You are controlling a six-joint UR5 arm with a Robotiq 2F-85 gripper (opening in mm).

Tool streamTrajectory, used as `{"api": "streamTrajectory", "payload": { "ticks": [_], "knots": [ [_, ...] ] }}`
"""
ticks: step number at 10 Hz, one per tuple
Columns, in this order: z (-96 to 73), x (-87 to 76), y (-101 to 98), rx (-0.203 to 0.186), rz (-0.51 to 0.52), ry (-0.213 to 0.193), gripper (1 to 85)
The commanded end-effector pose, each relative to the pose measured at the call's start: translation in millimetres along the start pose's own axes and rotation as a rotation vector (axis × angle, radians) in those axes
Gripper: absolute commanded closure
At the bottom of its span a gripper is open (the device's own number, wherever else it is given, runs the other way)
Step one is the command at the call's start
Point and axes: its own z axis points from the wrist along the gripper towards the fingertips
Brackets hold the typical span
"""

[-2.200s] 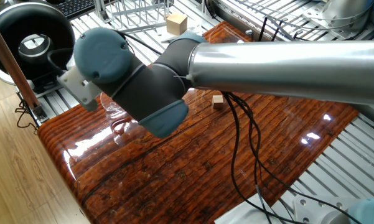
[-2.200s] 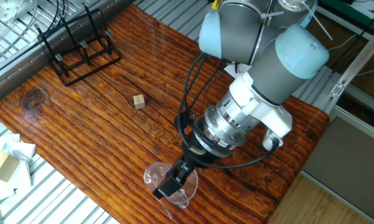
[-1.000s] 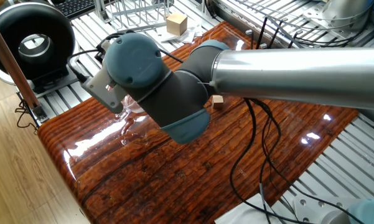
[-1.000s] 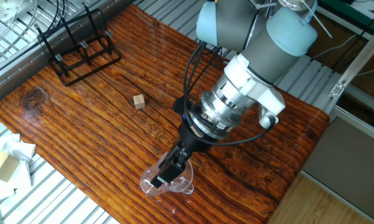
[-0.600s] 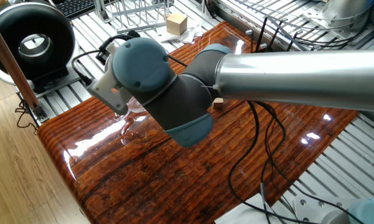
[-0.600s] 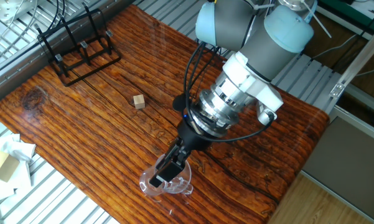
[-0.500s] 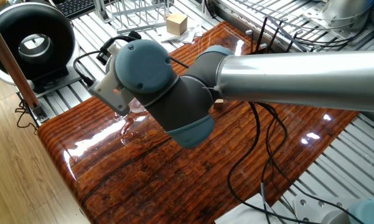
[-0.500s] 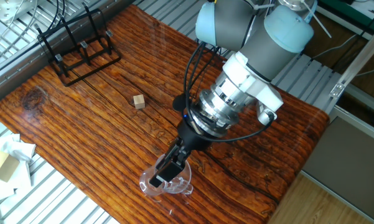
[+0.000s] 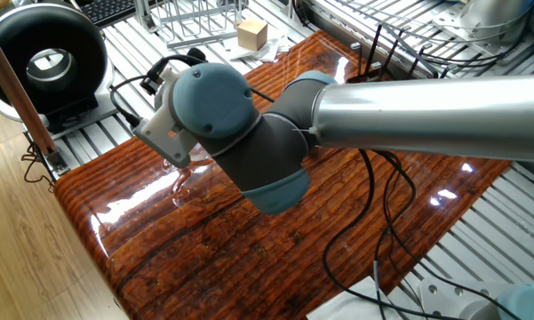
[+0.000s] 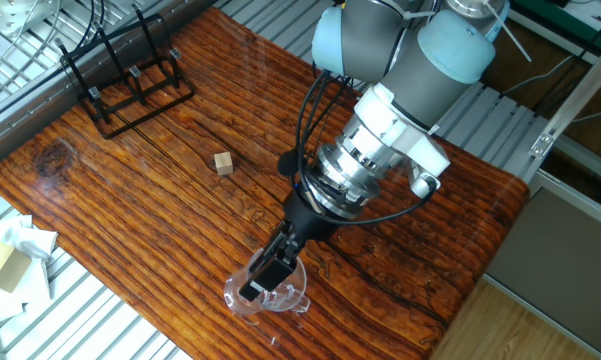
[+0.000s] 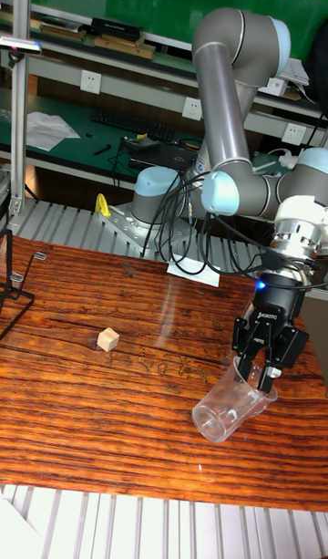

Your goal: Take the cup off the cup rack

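The 2 fingers (image 11: 271, 377) of the gripper (image 11: 259, 377) are closed on the rim of the cup (image 11: 225, 408), 1 finger inside the mouth and 1 outside the wall, as the tall fixed view shows most clearly. In that view the cup is tilted, its rim up at the fingers and its closed base pointing down toward the table (image 11: 82, 422); whether the base touches the wood cannot be told.

The other fixed view looks down on the same grip: the gripper (image 10: 263, 279) reaches into the cup (image 10: 263, 295), which sits near the table edge (image 10: 130, 280) closest to that camera. This view alone shows the whole cup rack (image 10: 122, 73), standing empty at the far corner of the table, well apart from the cup. The small wooden cube (image 10: 222, 163) lies between the cup rack and the cup, nearer the rack.

The tall fixed view shows only a sliver of the cup rack (image 11: 11, 281) at the frame edge, with the cube (image 11: 108, 340) between it and the cup.

In one fixed view the arm's wrist joint (image 9: 222, 124) blocks the gripper entirely; only a faint part of the cup (image 9: 183, 182) shows beside the joint, and the finger state cannot be read there.
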Motion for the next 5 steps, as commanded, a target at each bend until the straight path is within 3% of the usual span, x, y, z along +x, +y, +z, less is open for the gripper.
{"api": "streamTrajectory", "payload": {
  "ticks": [1,5],
  "knots": [
    [1.1,2.1,3.2,-0.006,0.014,-0.002,35.7],
    [1.7,-2.5,8.3,-0.027,0.019,-0.017,33.3]
  ]
}}
